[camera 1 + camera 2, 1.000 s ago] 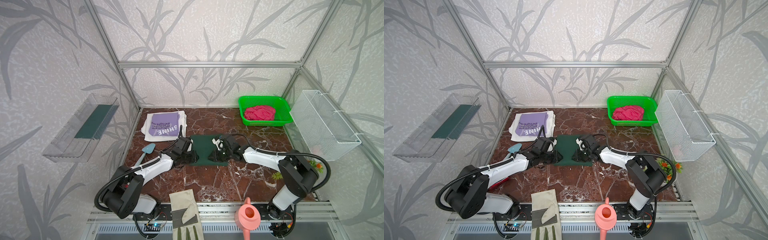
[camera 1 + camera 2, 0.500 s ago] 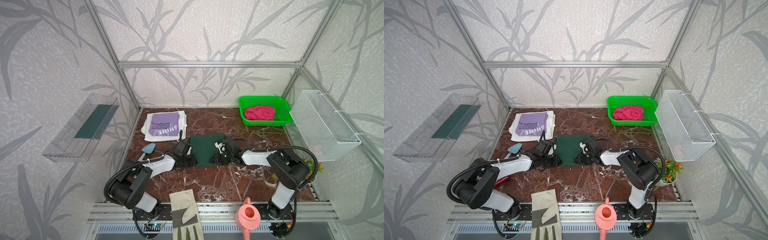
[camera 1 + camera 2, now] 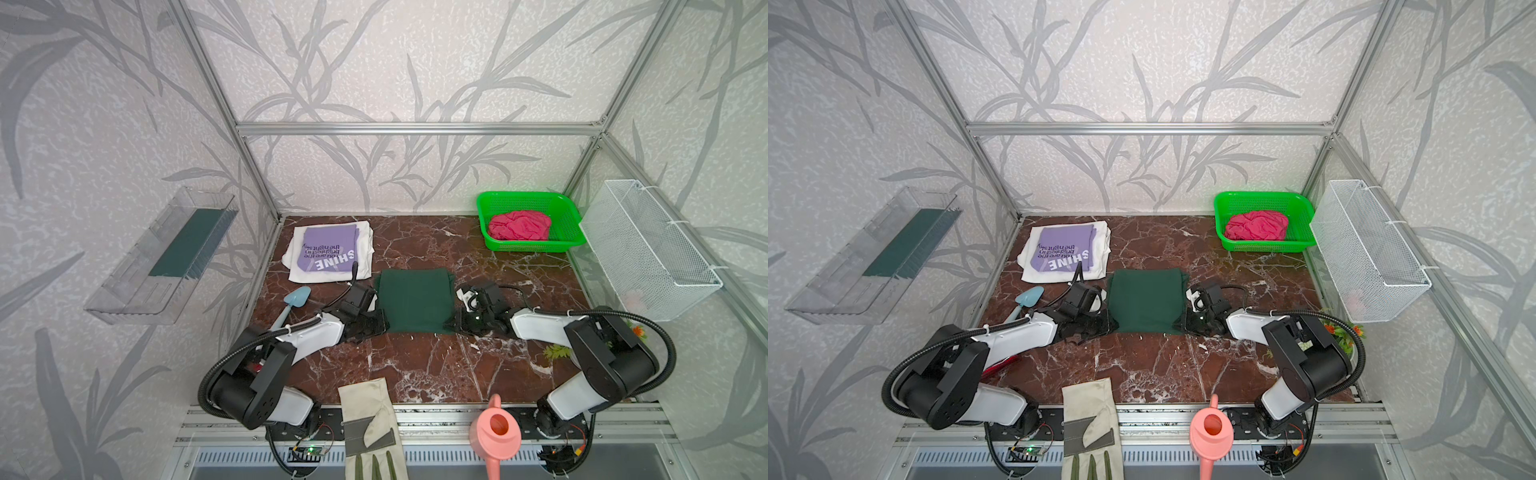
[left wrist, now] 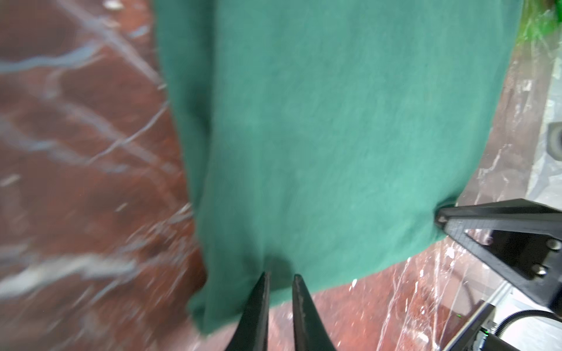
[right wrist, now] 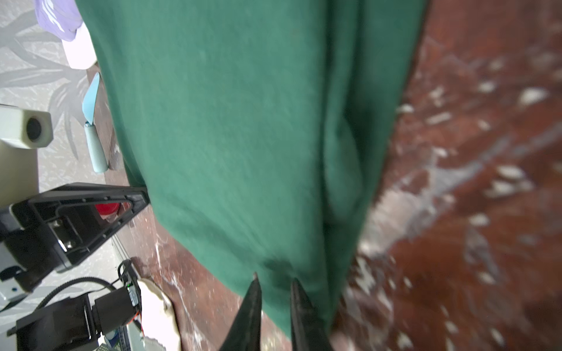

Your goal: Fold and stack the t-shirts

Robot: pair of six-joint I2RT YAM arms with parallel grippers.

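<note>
1. In a top view, the dark green t-shirt [image 3: 415,301] lay flat as a folded panel at the middle of the tabletop [image 3: 415,374]. The left end effector [image 3: 380,326] sat at its near left corner and the right end effector [image 3: 453,326] at its near right corner. The cloth stretched away from both, toward the back wall. The lilac t-shirt [image 3: 328,249] lay folded on the white t-shirt [image 3: 368,249] at the far left. The pink-red t-shirt [image 3: 519,224] sat crumpled in the green basket [image 3: 567,212] at the far right.

2. Both top views showed the same layout. The held near edge ran side to side between the two arms, and the folded pile lay behind and left of the green panel, nearer the left arm.

3. In the left wrist view, the left end effector [image 4: 280,276] was nearly closed, pinching the green hem between its fingertips. The right end effector tugged the near right corner into a small pucker.

4. In the right wrist view, the right end effector [image 5: 273,281] was likewise nearly closed on the hem, with a lengthwise crease just beside it.

5. Judged from this, the next move was probably both arms letting go of that near edge together. Uneven release would likely skew the fold.
</note>
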